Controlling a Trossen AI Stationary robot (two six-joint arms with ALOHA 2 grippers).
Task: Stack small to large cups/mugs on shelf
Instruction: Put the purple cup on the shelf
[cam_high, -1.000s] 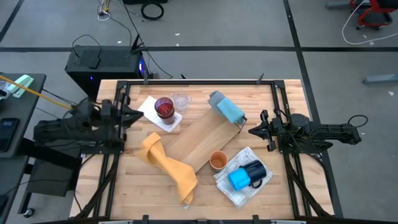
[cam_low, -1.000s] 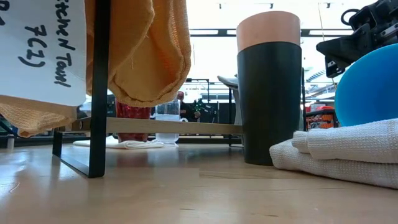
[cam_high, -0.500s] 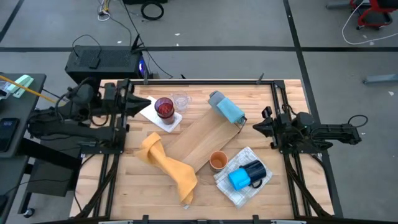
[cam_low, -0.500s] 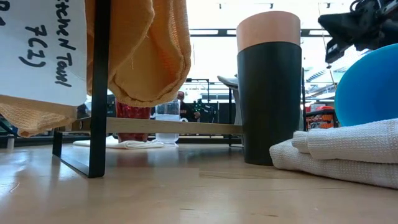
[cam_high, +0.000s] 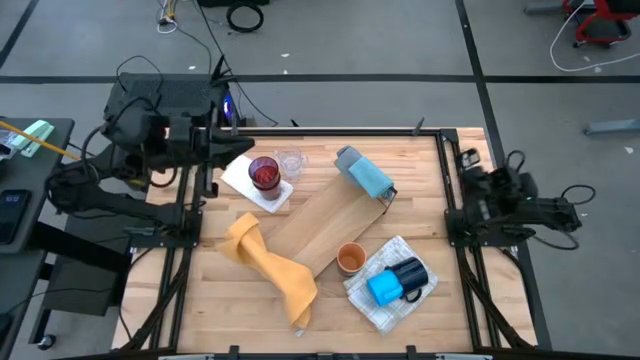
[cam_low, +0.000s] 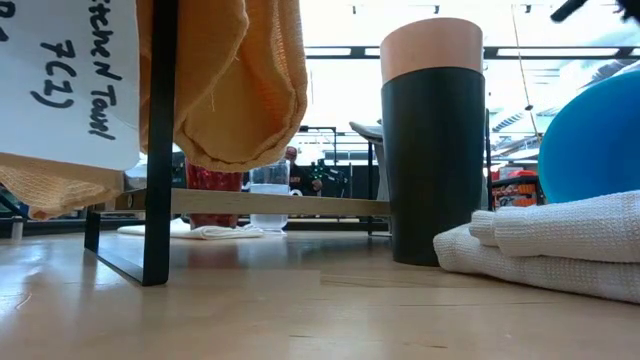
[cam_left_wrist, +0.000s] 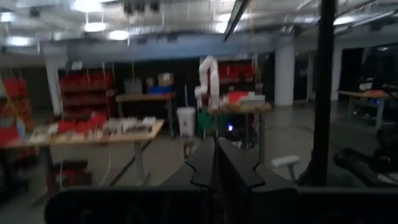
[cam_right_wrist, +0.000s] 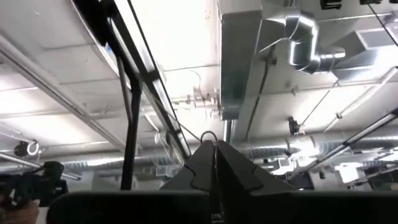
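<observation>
A white label (cam_low: 60, 75) at upper left of the low view reads "Kitchen Towel 7(2)". Both the left gripper (cam_left_wrist: 215, 163) and right gripper (cam_right_wrist: 215, 163) are pressed closed, empty, at the table's edges. Red-tinted cup (cam_high: 264, 173) and clear cup (cam_high: 290, 161) stand upper centre; orange cup (cam_high: 351, 258), bright blue mug (cam_high: 385, 289) lower right

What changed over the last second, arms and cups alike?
Both arms pulled back from the table: the left gripper swung up toward the far left corner, the right gripper lifted and retreated past the right edge. Both are shut and empty. The red-tinted cup, clear cup, orange cup and both mugs did not move.
</observation>
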